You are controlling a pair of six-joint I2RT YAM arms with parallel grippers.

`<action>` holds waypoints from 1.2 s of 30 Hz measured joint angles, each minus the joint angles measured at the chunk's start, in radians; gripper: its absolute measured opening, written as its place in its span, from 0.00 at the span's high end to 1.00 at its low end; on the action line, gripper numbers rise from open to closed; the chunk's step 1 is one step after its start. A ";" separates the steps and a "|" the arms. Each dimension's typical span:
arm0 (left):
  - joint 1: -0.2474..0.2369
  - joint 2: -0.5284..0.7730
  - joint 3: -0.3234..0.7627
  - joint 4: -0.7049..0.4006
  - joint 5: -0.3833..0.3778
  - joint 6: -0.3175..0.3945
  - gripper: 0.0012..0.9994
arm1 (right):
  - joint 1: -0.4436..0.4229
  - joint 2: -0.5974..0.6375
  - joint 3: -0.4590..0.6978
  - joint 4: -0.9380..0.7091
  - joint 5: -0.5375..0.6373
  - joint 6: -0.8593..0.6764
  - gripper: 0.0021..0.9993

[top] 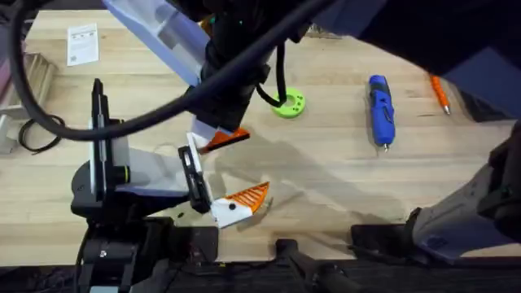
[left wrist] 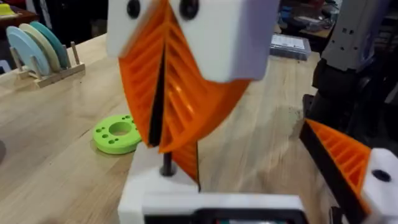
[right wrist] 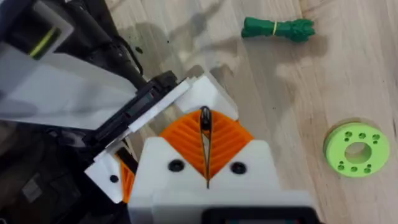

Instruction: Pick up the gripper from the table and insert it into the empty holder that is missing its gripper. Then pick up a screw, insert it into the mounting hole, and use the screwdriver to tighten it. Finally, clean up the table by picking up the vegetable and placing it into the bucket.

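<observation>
Two orange pads (right wrist: 230, 140) of the right gripper (right wrist: 205, 146) are pressed together on a thin dark screw (right wrist: 205, 120), which stands upright in the seam between them. In the left wrist view the screw's lower end (left wrist: 166, 165) pokes out below the pads and meets the top of the holder (left wrist: 163, 190), the white block on one finger of the left gripper (top: 220, 181). A sliver of orange ribbing sits on the holder just beside the screw; whether it is the gripper tip seated there I cannot tell.

The left gripper's fingers are spread. Its other finger, with an orange tip (left wrist: 339, 155), stands well apart from the holder and holds nothing. From overhead, the right arm reaches across the middle of the table (top: 342, 171), dark and blurred, and its gripper comes down over the left one.

The screwdriver (top: 380, 110) lies on the right half of the table, far from both grippers, with a thin orange pen (top: 440, 94) beyond it. The vegetable (right wrist: 277, 28) lies flat on the wood, apart from the fingers. A green disc (top: 288, 103) lies near the right gripper.
</observation>
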 joint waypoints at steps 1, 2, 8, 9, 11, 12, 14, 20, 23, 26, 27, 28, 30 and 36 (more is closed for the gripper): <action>0.000 0.000 0.000 0.000 0.000 0.000 0.01 | 0.000 0.000 0.000 0.000 0.000 0.000 1.00; 0.000 0.000 0.000 0.000 0.000 0.000 0.01 | 0.000 0.000 0.000 0.000 0.000 0.001 1.00; 0.000 0.000 0.000 0.000 0.000 -0.002 0.01 | 0.000 0.019 0.002 -0.012 -0.005 0.008 1.00; 0.000 0.000 0.000 0.000 0.000 -0.003 0.01 | 0.000 0.021 0.002 -0.014 -0.007 0.008 1.00; 0.000 0.000 0.000 0.000 0.001 -0.003 0.01 | 0.000 0.021 0.005 -0.017 -0.007 0.011 1.00; 0.000 0.000 0.000 0.000 0.001 -0.003 0.01 | 0.000 0.021 0.005 -0.018 -0.007 0.011 1.00; 0.000 0.000 0.000 0.000 0.001 -0.003 0.01 | 0.000 0.021 0.005 -0.018 -0.007 0.011 1.00; 0.000 0.000 0.000 0.000 0.001 0.000 0.01 | 0.000 0.021 0.005 -0.004 -0.007 0.011 1.00; 0.000 0.000 0.000 0.000 0.001 0.000 0.01 | 0.000 0.024 0.005 -0.002 -0.007 0.011 1.00; 0.000 0.000 0.000 0.000 0.001 -0.001 0.01 | 0.000 0.033 0.007 0.002 -0.010 0.011 1.00; 0.000 0.000 0.000 0.000 0.001 -0.002 0.01 | 0.000 0.037 0.008 0.003 -0.011 0.012 1.00; 0.000 0.000 0.000 0.000 0.000 -0.004 0.01 | 0.000 0.041 0.008 0.003 -0.013 0.011 1.00; 0.000 0.000 0.000 0.000 0.000 -0.008 0.01 | 0.000 0.045 0.010 0.003 -0.014 0.012 1.00; 0.000 0.000 0.000 0.000 0.000 -0.007 0.01 | 0.000 0.045 0.012 0.002 -0.014 0.011 1.00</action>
